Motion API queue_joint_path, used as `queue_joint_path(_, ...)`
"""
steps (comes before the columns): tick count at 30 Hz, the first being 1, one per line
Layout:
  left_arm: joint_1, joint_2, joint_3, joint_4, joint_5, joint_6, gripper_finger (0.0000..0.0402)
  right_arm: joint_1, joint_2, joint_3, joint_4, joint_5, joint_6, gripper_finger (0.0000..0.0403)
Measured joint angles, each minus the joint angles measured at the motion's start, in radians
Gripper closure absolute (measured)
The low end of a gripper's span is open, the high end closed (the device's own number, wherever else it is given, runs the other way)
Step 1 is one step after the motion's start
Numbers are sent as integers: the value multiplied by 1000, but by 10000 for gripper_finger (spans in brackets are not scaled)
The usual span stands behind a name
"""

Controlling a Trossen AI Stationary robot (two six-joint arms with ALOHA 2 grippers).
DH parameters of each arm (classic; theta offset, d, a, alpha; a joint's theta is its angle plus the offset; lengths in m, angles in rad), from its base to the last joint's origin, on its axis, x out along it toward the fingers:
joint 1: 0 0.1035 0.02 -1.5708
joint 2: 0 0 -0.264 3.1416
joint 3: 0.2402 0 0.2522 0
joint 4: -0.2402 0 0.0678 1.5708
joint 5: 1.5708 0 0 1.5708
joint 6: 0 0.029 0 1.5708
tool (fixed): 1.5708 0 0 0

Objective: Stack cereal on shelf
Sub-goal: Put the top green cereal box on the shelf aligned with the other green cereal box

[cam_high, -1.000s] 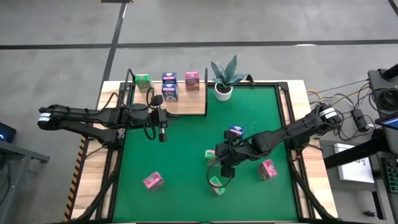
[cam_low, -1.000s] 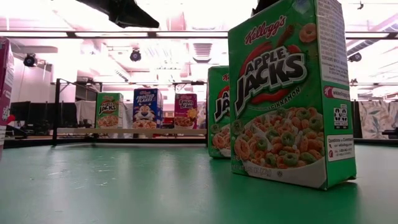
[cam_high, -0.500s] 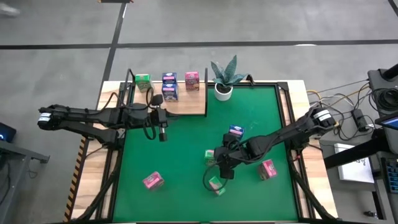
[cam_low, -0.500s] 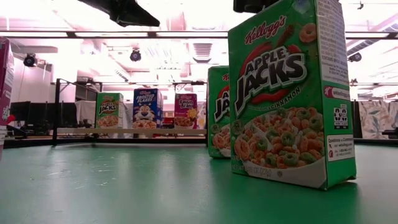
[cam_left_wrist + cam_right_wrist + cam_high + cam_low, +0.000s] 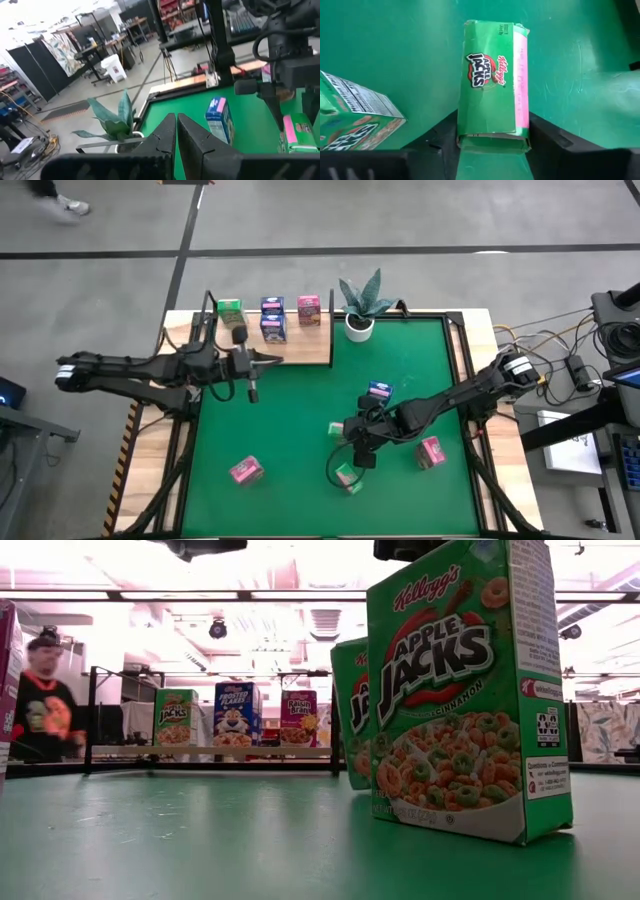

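The right gripper [image 5: 352, 442] sits low over the green desk [image 5: 300, 410], its fingers [image 5: 545, 137] clamped on either side of a green Apple Jacks carton [image 5: 492, 82]. That carton is a small printed box with a black-and-white logo on a green face and a pink side panel; in the low view it leans slightly off upright [image 5: 352, 710]. A second green carton [image 5: 347, 473] stands just beside it, nearer the desk's front edge, showing cereal rings and a nutrition panel. A blue carton [image 5: 378, 391] and two pink cartons [image 5: 431, 451] [image 5: 246, 471] are scattered on the felt.

On the shelf [image 5: 300, 345], a light-wood board at the desk's back-left corner, four cartons stand: one green [image 5: 229, 311], two blue [image 5: 272, 319], one pink [image 5: 309, 309].

The left gripper [image 5: 272, 359] hovers at the shelf's front edge, fingers [image 5: 197, 142] nearly together, holding nothing.
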Motion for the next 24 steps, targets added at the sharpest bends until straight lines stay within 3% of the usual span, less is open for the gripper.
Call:
queue_joint_path(10, 0, -72, -41, 33, 1, 1, 402, -14, -4, 30, 1, -2, -11, 265)
queue_joint_path(24, -1, -135, -111, 177, 1, 4, 402, -127, 2, 242, 0, -3, -172, 266)
